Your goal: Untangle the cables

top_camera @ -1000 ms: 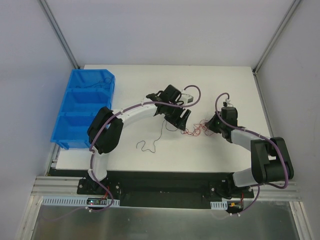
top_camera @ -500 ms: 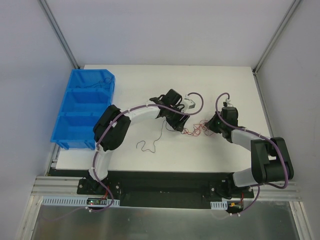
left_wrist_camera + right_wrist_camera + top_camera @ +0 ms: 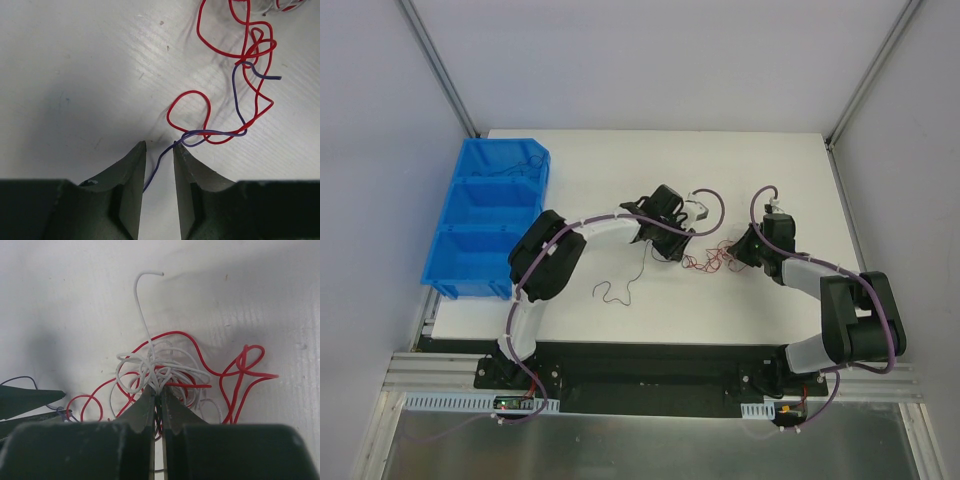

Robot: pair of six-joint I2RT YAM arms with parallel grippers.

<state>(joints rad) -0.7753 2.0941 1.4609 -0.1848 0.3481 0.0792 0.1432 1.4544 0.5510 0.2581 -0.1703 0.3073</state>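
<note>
The cables [image 3: 712, 259] are a small clump of red, white and purple wires on the white table between my two grippers. My left gripper [image 3: 672, 247] is low at the clump's left edge. In the left wrist view it [image 3: 159, 150] is open by a narrow gap, and a purple wire [image 3: 215, 133] runs between the fingers into red loops [image 3: 200, 95]. My right gripper [image 3: 744, 250] is at the clump's right. In the right wrist view it [image 3: 158, 390] is shut on the white wire bundle [image 3: 150, 365], with red wire [image 3: 240, 371] around it.
The purple wire's tail lies on the table, left of and nearer than the clump. A blue three-compartment bin [image 3: 485, 215] stands at the table's left edge. The left gripper's fingertips [image 3: 30, 400] show at the left of the right wrist view.
My left arm has folded in and its gripper has dropped lower to the clump's left edge. The right arm and the clump have stayed put.
</note>
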